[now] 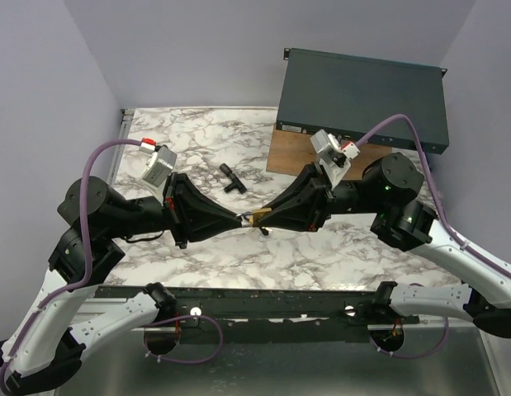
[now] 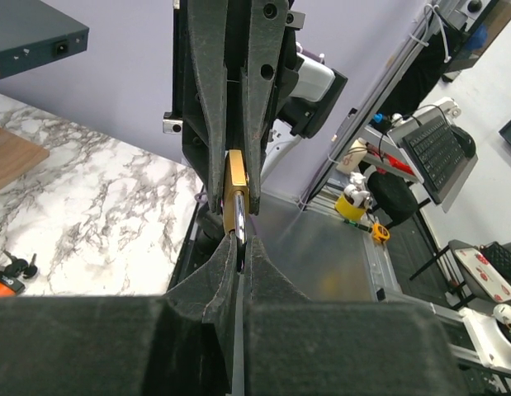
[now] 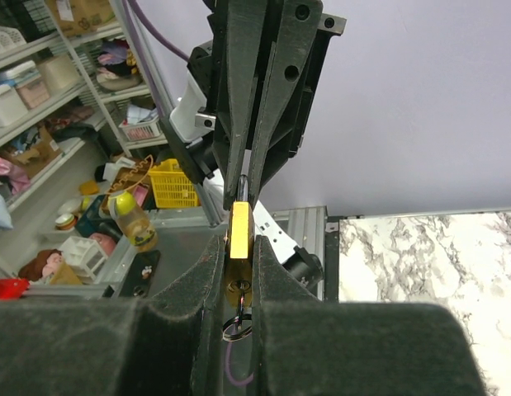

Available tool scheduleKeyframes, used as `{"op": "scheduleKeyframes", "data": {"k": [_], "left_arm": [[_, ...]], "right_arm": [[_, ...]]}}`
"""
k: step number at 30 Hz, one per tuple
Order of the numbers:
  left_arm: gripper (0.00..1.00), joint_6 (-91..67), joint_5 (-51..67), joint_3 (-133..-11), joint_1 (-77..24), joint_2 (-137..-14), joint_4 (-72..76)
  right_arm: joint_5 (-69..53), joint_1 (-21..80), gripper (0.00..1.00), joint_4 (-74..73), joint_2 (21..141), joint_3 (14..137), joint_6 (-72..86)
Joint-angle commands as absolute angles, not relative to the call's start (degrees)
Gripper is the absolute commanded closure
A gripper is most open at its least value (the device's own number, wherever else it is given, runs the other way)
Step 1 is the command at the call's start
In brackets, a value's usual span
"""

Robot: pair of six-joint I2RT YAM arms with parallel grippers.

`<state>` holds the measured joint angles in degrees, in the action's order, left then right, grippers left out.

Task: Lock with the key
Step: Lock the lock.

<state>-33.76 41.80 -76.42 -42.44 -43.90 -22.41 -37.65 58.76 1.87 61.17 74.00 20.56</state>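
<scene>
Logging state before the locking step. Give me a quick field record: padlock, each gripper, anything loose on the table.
padlock: brass, held in the air between both arms, above the marble table
left gripper: jaws shut on the steel shackle
right gripper: jaws shut on the brass body
key ring: hangs below the body, between the right jaws; key itself visible from above
loose on table: black-headed keys
far right: dark box on wooden board

Marble table (image 1: 197, 132), black keys (image 1: 231, 176) lying mid-table, wooden board (image 1: 290, 153) far right
</scene>
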Motion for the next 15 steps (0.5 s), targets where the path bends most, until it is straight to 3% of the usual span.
{"op": "scheduleKeyframes", "data": {"k": [1,15], "left_arm": [[1.0,-32.79,37.65,-75.96,-42.36,-43.86,-20.94],[1.0,-29.59,32.15,-76.17,-42.41,-44.6,-23.08]], "right_arm": [[-40.6,58.84,0.99,4.14,62.86,75.85,22.81],[-42.87,58.83,0.99,6.42,63.6,75.49,26.88]]}}
